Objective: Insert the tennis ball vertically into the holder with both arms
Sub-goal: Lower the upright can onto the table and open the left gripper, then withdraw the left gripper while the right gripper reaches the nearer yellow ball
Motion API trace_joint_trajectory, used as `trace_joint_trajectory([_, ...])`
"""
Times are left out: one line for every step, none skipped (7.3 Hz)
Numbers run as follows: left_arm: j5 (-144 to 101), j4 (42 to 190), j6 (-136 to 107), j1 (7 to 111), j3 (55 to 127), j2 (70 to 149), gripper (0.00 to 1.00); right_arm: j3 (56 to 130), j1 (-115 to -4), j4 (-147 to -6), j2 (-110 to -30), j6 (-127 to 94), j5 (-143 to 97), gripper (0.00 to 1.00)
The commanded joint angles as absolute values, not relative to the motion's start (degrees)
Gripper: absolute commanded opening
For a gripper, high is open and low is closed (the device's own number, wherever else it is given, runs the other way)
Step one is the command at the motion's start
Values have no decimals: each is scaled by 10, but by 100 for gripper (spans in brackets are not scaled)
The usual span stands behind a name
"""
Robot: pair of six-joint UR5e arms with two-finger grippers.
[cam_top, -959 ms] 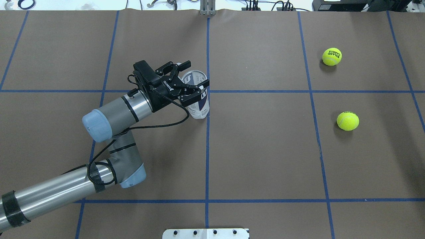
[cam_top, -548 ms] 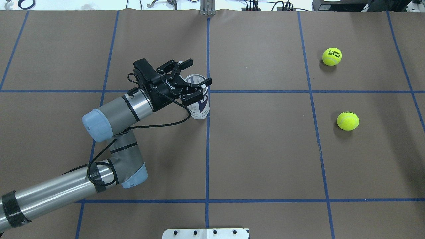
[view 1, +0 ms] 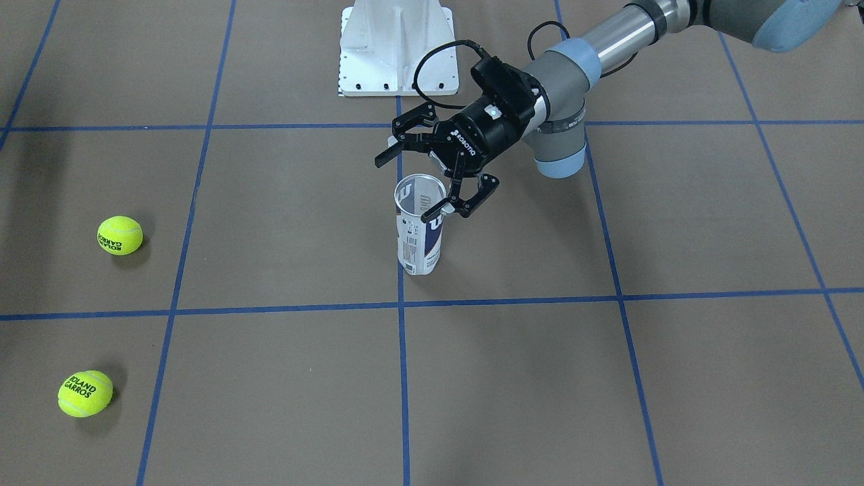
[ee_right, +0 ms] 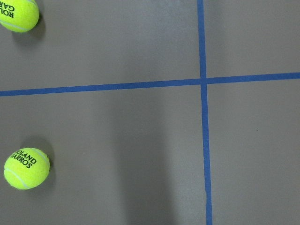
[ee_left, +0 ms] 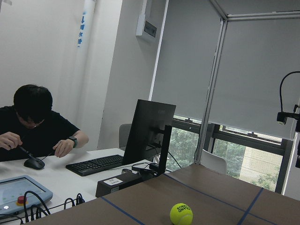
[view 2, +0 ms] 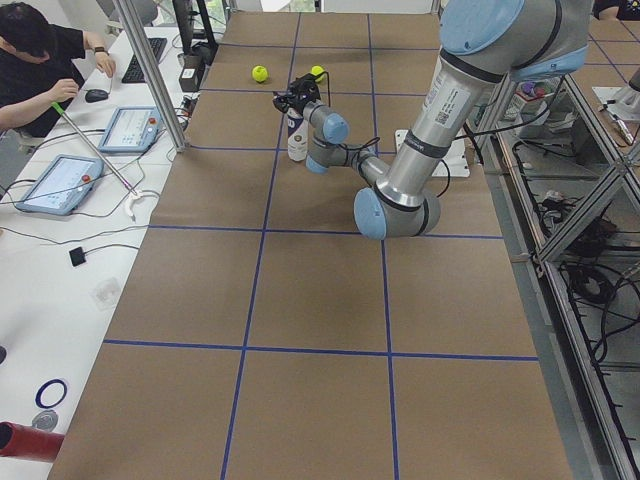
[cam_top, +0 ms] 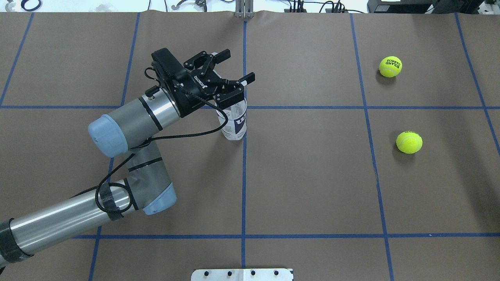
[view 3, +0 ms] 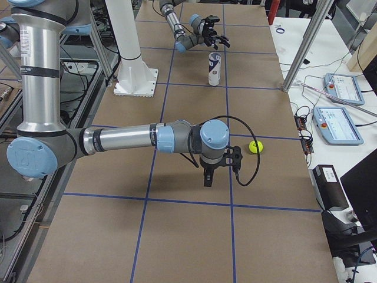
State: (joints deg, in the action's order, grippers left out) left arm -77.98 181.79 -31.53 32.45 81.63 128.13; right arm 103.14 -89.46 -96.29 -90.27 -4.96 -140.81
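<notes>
Currently the holder (view 1: 420, 243) stands upright on the brown-papered table (view 1: 540, 378), mouth up, right against the centre blue tape line and just on the robot's side of a tape crossing. Look of it: clear plastic tube, upper part see-through with faint grey print, lower part wrapped in a white label with small text and a navy panel carrying a white "W". Round rim is open at the top.

Left gripper (view 1: 403, 190) has its fingers spread wide, gripping nothing. In the front-facing view one finger overlaps the holder's rim, but the right-side view shows the gripper hanging above and apart from it, so no contact. Overhead, it hides the top of the holder (cam_top: 235, 125).

Right gripper (view 3: 219, 171) shows in the right-side view and at the right edge of the left wrist view, pointing down at the table near a tennis ball (view 3: 255, 147). Its fingers are apart; none show in its wrist view.

Two yellow tennis balls on the robot's right side of the table, well apart from the holder: the near ball (cam_top: 409, 142) and the far ball (cam_top: 390, 66), marked ROLAND GARROS
</notes>
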Motion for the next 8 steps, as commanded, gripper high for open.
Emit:
trace_joint_trajectory([-781,1755,-316,349,853,1274,99,1031,-879,-962,-889,-61,-1406,99])
trace_joint_trajectory([-783,1755,-316,358,855,1260,99,1046,-837,-966,-859,-152,-1388,99])
trace_joint_trajectory([-785,1755,-317,372,855,1243,99,1059,-766,-966,-841,-279,-1348,99])
trace_joint_trajectory([-786,1755,-318,390,857,1223,99,1072,-720,-962,-841,-340,-1321,99])
trace_joint_trajectory([-798,1755,-329,408,867,1201,99,1081,-685,-961,-841,-368,-1319,99])
trace_joint_trajectory([-832,1755,-338,432,871,1189,99,1095,-633,-962,-841,-369,-1301,99])
trace_joint_trajectory([-855,1755,-347,448,871,1181,99,1097,-588,-961,-840,-367,-1298,99])
trace_joint_trajectory([-857,1755,-347,452,871,1180,99,1095,-564,-960,-840,-363,-1290,99])
